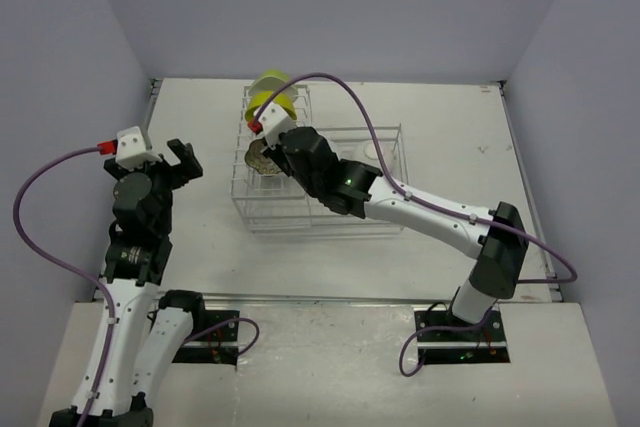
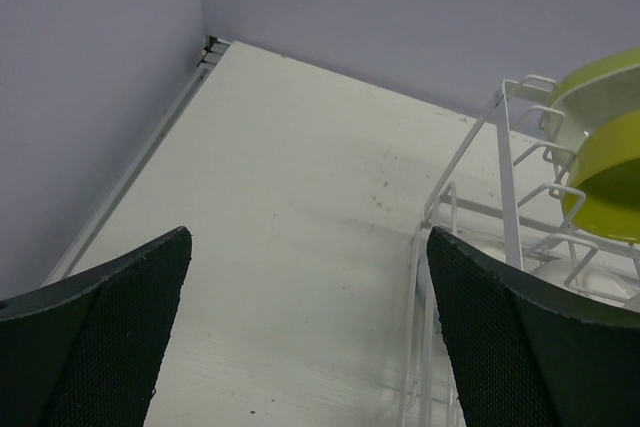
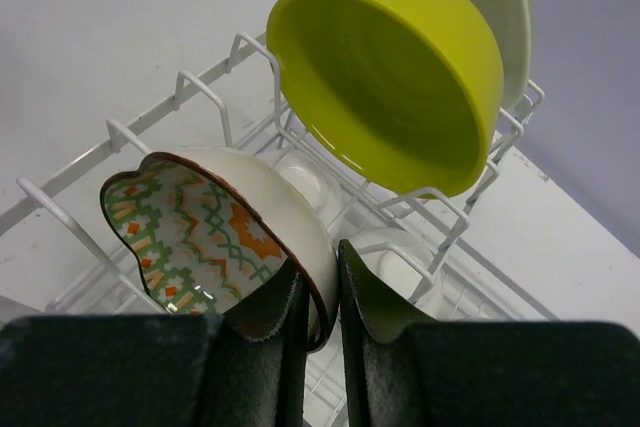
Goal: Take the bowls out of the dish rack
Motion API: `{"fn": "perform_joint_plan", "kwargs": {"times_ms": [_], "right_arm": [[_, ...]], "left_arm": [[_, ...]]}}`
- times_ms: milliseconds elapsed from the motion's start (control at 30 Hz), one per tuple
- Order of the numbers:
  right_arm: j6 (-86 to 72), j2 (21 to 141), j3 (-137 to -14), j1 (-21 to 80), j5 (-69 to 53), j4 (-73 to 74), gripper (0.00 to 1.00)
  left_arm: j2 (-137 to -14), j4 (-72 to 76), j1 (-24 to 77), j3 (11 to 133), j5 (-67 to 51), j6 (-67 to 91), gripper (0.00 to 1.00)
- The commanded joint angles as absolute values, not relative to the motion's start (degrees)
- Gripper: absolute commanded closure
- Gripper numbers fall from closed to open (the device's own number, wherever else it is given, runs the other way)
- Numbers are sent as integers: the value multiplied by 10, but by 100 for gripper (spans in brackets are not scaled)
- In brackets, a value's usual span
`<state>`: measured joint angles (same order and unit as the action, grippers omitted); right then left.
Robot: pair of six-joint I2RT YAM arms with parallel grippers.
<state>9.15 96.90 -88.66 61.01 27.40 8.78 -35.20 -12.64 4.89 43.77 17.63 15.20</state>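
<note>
The white wire dish rack [image 1: 390,162] stands mid-table, its slotted section at the left end. My right gripper [image 3: 320,292] is shut on the rim of the patterned bowl [image 3: 195,232], one finger inside and one outside; the bowl [image 1: 262,157] stands on edge in the slots. Two lime-yellow bowls [image 1: 270,95] stand on edge behind it, the nearer one [image 3: 395,72] facing the camera, and both show in the left wrist view [image 2: 610,172]. White bowls [image 3: 395,252] lie low in the rack. My left gripper [image 1: 172,159] is open and empty, left of the rack [image 2: 500,177].
Bare white table [image 2: 290,217] lies left of the rack, bounded by the left wall and a metal edge strip [image 2: 150,142]. The back wall stands close behind the rack. A white bowl [image 1: 375,150] lies in the low basket part of the rack.
</note>
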Motion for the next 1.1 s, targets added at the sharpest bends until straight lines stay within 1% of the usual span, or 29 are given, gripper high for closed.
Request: {"fn": "perform_joint_plan", "kwargs": {"times_ms": [0, 67, 167, 367, 533, 700, 733, 1067], "right_arm": [[97, 987, -868, 641, 271, 60, 95], [108, 988, -859, 649, 284, 41, 100], [127, 991, -831, 660, 326, 8, 100], [148, 989, -781, 665, 364, -59, 100], [167, 986, -747, 665, 403, -100, 100], [223, 983, -705, 666, 423, -187, 100], [250, 985, -697, 666, 426, -223, 100], [319, 946, -626, 668, 362, -318, 100]], "left_arm": [[-352, -92, 47, 422, 151, 140, 0], [-364, -87, 47, 415, 143, 141, 0], [-386, -93, 47, 408, 142, 142, 0], [-393, -69, 47, 384, 133, 141, 0], [-430, -86, 47, 406, 124, 167, 2], [-446, -86, 47, 418, 116, 176, 4], [-447, -84, 47, 417, 116, 177, 4], [-476, -71, 47, 414, 97, 187, 5]]}}
